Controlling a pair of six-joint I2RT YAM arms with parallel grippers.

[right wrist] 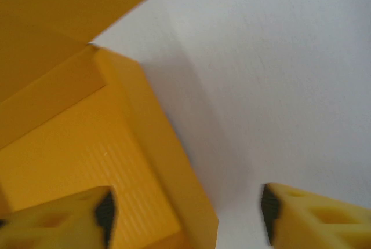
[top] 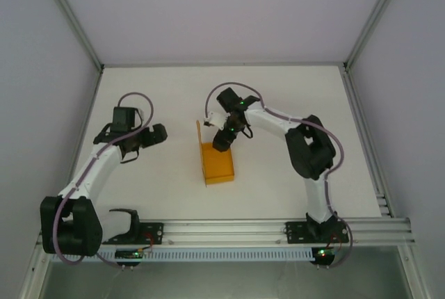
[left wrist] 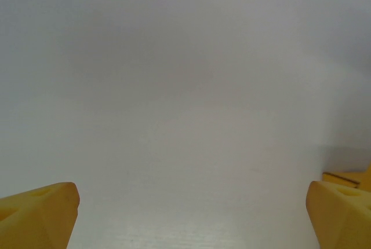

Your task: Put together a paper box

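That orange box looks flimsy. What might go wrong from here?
The right gripper is open astride a side wall of the paper box, one finger inside, one outside; squeezing or pushing there might crease the thin card. The left gripper hangs open over bare table, apart from the box, so nothing braces it and it may slide. The upright lid flap could get knocked askew.

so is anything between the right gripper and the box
Nothing visible. The right gripper is open at the box's far end, one finger over its inside, the other over the table beside its wall.
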